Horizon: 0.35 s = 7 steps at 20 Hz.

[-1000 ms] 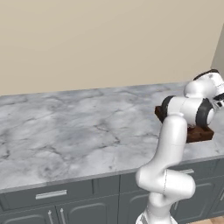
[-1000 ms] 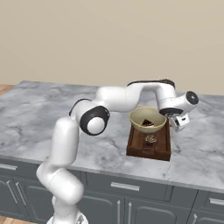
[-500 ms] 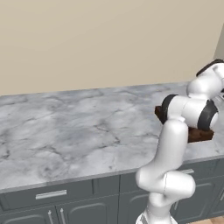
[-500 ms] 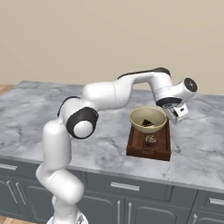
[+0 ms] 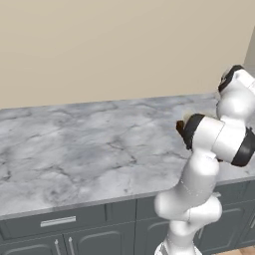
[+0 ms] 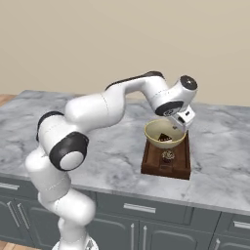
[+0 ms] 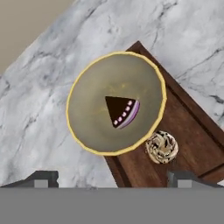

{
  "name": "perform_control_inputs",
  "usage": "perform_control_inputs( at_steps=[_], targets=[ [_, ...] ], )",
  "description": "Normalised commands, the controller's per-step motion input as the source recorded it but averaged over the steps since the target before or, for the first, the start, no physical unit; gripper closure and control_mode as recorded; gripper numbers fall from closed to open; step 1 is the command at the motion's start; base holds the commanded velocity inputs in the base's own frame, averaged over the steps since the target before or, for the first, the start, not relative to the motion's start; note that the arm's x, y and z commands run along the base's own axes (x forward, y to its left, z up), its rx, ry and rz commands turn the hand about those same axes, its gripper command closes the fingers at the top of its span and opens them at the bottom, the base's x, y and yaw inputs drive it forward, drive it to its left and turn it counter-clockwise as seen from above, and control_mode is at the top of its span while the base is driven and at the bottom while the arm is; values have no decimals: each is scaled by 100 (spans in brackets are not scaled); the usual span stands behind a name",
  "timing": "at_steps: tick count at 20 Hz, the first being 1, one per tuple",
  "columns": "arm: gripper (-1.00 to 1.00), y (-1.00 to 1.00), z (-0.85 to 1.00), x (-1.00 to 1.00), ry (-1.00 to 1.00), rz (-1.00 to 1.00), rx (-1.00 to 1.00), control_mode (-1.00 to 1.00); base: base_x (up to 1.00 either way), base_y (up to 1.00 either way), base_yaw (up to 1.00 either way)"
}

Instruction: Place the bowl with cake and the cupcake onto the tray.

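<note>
The tan-yellow bowl point(image 7: 89, 109) sits on one end of the dark wooden tray point(image 7: 192, 131) and overhangs its rim toward the counter. A dark cake point(image 7: 122, 111) wedge lies in the bowl. The small round cupcake point(image 7: 162, 147) stands on the tray just beside the bowl. My gripper point(image 7: 113, 178) hangs above them, open, with its fingertips point(image 7: 41, 178) wide apart and nothing between them. From the right base view the bowl point(image 6: 156, 133), the cake point(image 6: 165, 138), the cupcake point(image 6: 167, 156) and the tray point(image 6: 178, 166) lie under my gripper point(image 6: 181, 123).
The grey marble counter point(image 6: 97, 141) stretches wide to the left of the tray. In the left base view my own arm point(image 5: 214, 137) covers most of the tray. A beige wall point(image 5: 99, 50) stands behind the counter, and dark cabinet drawers point(image 6: 136, 209) run below its front edge.
My hand has lifted away from the right side of the bowl and swung up over it. The bowl, cake and cupcake stay put on the tray.
</note>
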Motion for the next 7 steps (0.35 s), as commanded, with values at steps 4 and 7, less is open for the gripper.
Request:
perform_control_inputs(
  at_steps=[4,7],
  targets=[
    [-100,62,17,-35,-3,4,-14,-100,0,0,0],
    [-100,63,5,-27,-2,5,-10,-100,0,0,0]
  ],
)
